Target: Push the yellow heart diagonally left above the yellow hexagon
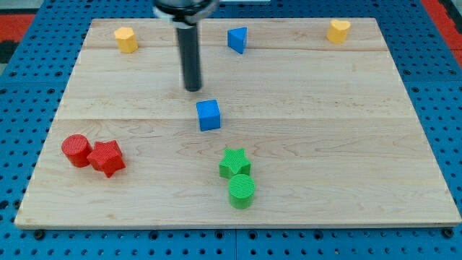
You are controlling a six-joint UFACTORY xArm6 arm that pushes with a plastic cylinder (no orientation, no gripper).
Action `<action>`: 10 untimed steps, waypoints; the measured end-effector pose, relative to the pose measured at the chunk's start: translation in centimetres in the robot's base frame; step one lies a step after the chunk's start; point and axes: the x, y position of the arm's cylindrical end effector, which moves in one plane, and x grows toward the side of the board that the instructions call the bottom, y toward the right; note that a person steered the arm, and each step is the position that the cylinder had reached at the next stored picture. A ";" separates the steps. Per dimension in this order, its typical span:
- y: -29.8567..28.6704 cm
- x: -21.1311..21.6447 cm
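My tip (193, 88), a bare rod holding nothing, sits just above the blue plastic cube (208, 115). The yellow plastic heart (338, 30) waits untouched top right, far from the yellow plastic hexagon (126, 39) top left.

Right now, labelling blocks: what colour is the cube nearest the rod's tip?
Blue cube, just below my tip; camera view.

Pale wood board (346, 144) on a blue pegboard (14, 87), two yellow blocks (125, 40) (338, 30), blue triangle (237, 40) and cube (208, 115), red cylinder (76, 150) and star (107, 157), green star (234, 163) and cylinder (242, 191), dark rod (190, 58).
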 end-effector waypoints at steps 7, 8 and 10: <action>-2.5 -12.4; 7.2 -10.3; 2.3 -8.7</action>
